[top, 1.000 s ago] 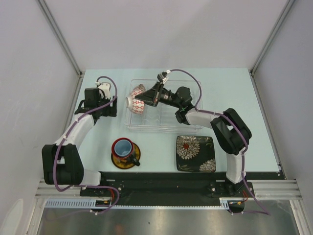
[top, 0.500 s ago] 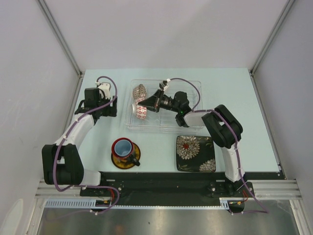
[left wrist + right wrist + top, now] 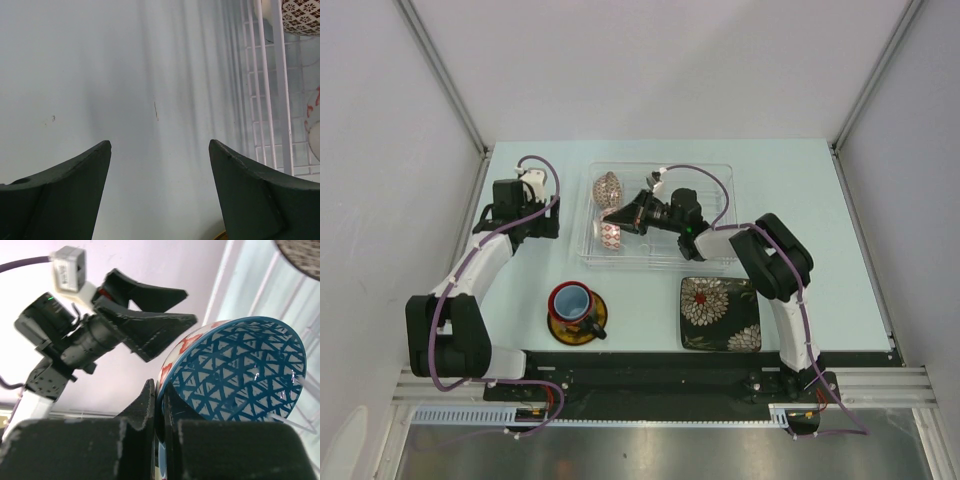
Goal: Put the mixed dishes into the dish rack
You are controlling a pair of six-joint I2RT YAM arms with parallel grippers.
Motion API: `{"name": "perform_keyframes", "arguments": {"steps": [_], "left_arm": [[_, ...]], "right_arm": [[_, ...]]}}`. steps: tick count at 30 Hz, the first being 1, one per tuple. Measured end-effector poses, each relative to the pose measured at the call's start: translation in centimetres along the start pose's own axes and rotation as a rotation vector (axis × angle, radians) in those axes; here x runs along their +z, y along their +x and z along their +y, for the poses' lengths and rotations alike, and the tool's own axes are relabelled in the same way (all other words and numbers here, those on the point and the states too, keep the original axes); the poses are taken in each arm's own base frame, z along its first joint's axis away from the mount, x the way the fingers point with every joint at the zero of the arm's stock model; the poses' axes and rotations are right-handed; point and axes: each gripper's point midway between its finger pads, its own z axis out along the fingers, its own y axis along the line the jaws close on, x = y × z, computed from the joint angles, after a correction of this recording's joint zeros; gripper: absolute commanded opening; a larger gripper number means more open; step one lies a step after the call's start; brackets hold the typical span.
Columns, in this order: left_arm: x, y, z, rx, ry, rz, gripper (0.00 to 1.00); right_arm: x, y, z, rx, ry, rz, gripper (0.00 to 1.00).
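The dish rack (image 3: 705,205), white wire on a clear tray, stands at mid-table. My right gripper (image 3: 625,217) is shut on the rim of the small blue bowl (image 3: 611,233), which it holds on edge in the rack's left part; the right wrist view shows the bowl's blue triangle-patterned inside (image 3: 240,375) and the gripper (image 3: 161,390) pinching its rim. The beige netted bowl (image 3: 607,187) stands on edge just behind. The red mug (image 3: 572,299) sits on the yellow saucer (image 3: 582,325). The black floral plate (image 3: 720,312) lies front right. My left gripper (image 3: 542,222) (image 3: 160,145) hangs open and empty over bare table left of the rack.
The rack's white wires (image 3: 265,75) and the netted bowl (image 3: 300,15) show at the right edge of the left wrist view. The left arm (image 3: 100,325) shows beyond the held bowl in the right wrist view. Metal frame posts (image 3: 450,90) flank the table.
My right gripper has carried the small blue bowl lower and toward the near left of the rack, beside the netted bowl. The left arm has not moved.
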Motion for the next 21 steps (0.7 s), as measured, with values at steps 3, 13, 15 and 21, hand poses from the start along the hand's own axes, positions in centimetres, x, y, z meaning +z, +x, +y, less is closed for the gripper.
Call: {"name": "perform_keyframes", "arguments": {"steps": [3, 13, 15, 21], "left_arm": [[0.0, 0.0, 0.0, 0.000, 0.000, -0.001, 0.85], [0.1, 0.1, -0.1, 0.000, 0.003, -0.001, 0.85], [0.2, 0.3, -0.1, 0.000, 0.003, 0.001, 0.85], [0.2, 0.5, -0.1, 0.000, 0.003, 0.005, 0.85]], "right_arm": [[0.0, 0.0, -1.2, 0.010, 0.040, -0.006, 0.11], [-0.1, -0.1, -3.0, -0.010, 0.104, -0.015, 0.55], [-0.1, 0.0, -3.2, -0.020, 0.110, -0.012, 0.55], [-0.7, 0.3, -2.7, -0.070, 0.160, 0.017, 0.55]]}}
